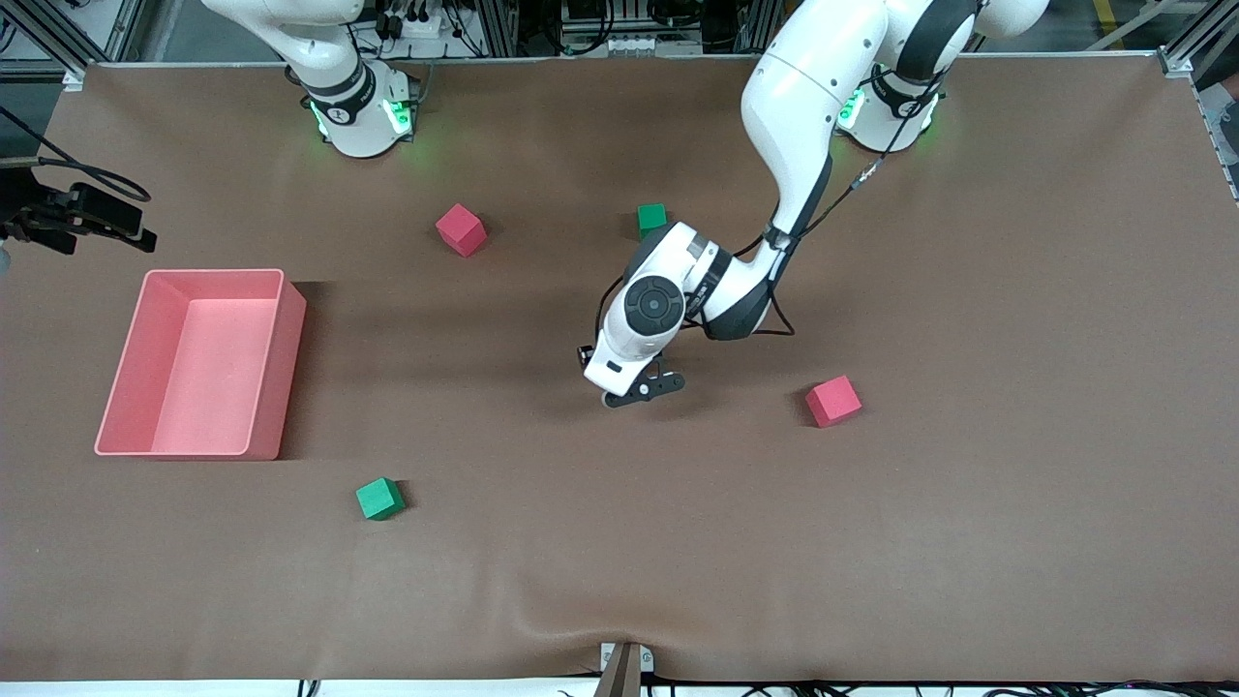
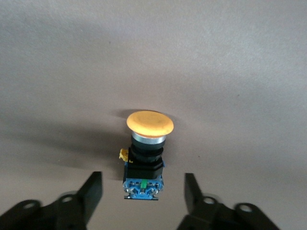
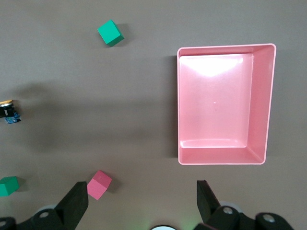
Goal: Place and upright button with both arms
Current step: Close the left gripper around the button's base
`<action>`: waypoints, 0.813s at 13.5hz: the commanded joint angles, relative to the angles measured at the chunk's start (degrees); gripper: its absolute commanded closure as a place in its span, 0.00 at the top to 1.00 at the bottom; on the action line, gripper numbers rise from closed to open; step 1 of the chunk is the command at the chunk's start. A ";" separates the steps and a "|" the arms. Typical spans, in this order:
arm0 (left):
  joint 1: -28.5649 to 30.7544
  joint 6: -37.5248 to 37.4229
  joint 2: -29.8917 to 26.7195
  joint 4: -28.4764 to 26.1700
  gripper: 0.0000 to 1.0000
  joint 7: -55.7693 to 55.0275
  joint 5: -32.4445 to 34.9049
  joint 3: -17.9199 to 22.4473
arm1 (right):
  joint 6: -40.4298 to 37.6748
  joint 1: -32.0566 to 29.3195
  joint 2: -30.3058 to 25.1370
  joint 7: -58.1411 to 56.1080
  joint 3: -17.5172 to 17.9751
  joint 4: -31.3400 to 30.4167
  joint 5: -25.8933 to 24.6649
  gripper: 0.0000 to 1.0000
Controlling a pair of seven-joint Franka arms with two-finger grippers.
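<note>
1. orange-capped button [image 2: 145, 153] lying on its side on the brown tabletop [image 1: 968, 532], about mid-tabletop, well in from every edge; hidden under the left wrist in the front view.
2. left hand [image 2: 144, 194] down low over the button, fingers [image 2: 91, 191] apart on either side of the bluish rear end, not touching it; jaws partly drawn in, nothing gripped yet.
3. right hand [image 3: 143, 201] high over the right arm's end of the tabletop, jaws wide apart and empty, looking down on the pink bin [image 3: 223, 103]; waiting.
4. step in hand, as judged: pinch the button for the lift and upright.
5. to do it well: centre the pads on the black body rather than on the blue rear block or the wide cap, since a grip at the very end could let it pivot or squirt out.
6. close slowly and evenly so neither finger shoves the button sideways across the cloth first.
7. keep clear of the small yellow tab beside the body.
8. red cube [image 1: 833, 401] and green cube [image 1: 379, 499] well apart from the work; no need to disturb them.
</note>
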 commanded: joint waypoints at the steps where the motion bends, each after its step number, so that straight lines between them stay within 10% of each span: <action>1: -0.71 0.74 1.35 1.50 0.76 -0.75 1.02 0.33 | -0.62 -0.03 -0.91 1.23 0.11 0.78 -0.75 1.00; 11: -0.62 2.06 2.41 1.68 0.65 -0.39 1.02 1.30 | 0.96 1.47 -0.91 1.14 -0.15 0.87 -2.51 1.00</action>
